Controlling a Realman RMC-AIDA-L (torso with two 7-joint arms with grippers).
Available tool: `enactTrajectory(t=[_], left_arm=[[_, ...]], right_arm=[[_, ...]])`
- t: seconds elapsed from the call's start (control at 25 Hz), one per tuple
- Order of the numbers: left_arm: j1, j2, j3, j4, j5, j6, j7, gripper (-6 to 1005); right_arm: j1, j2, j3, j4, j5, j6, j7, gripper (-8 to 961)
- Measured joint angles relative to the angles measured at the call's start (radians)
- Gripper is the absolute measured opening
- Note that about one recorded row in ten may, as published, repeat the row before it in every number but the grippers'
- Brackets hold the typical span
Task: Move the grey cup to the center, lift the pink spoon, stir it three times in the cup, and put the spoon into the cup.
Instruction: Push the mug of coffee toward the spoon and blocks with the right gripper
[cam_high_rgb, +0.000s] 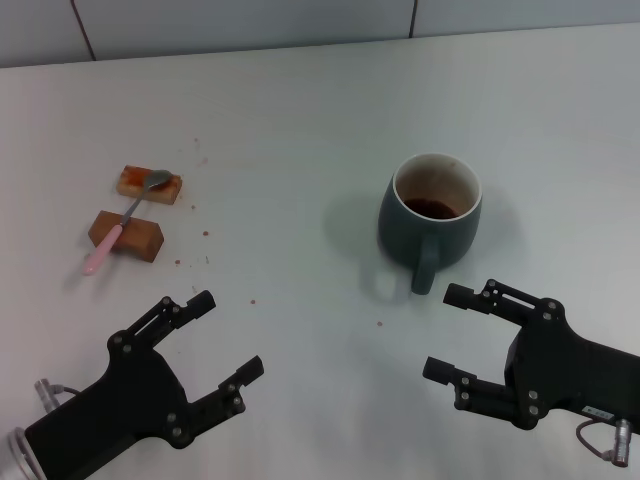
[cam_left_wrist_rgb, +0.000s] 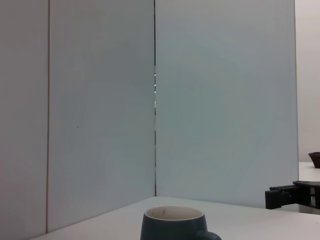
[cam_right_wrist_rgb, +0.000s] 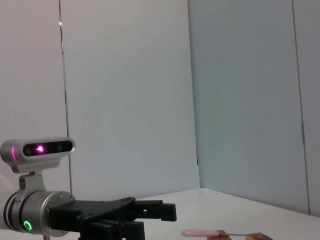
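Left gripper (cam_high_rgb: 213, 345) nearest, low over white table (cam_high_rgb: 300, 120), fingers spread wide, holding nothing. Right gripper (cam_high_rgb: 448, 333) same, fingers apart, just beside grey cup's (cam_high_rgb: 430, 216) handle, not touching. Cup stands upright, brown liquid inside. Pink spoon (cam_high_rgb: 122, 225) lies far left, resting across two brown blocks (cam_high_rgb: 126, 234).
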Motion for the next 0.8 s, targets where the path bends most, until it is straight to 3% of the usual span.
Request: enactTrajectory(t=[0.4, 0.6, 0.8], left_arm=[[-0.001, 0.0, 0.0, 0.0, 0.0, 0.0, 0.0, 806], [-0.001, 0.0, 0.0, 0.0, 0.0, 0.0, 0.002, 804], [-0.006, 0.0, 0.0, 0.0, 0.0, 0.0, 0.004, 801]], right_arm=[[-0.004, 0.0, 0.011, 0.003, 0.01, -0.017, -0.003, 760], [-0.032, -0.001, 0.107, 0.02, 0.125, -0.054, -0.015, 760], [-0.065, -0.002, 0.262, 0.045, 0.271, -0.002, -0.016, 721]])
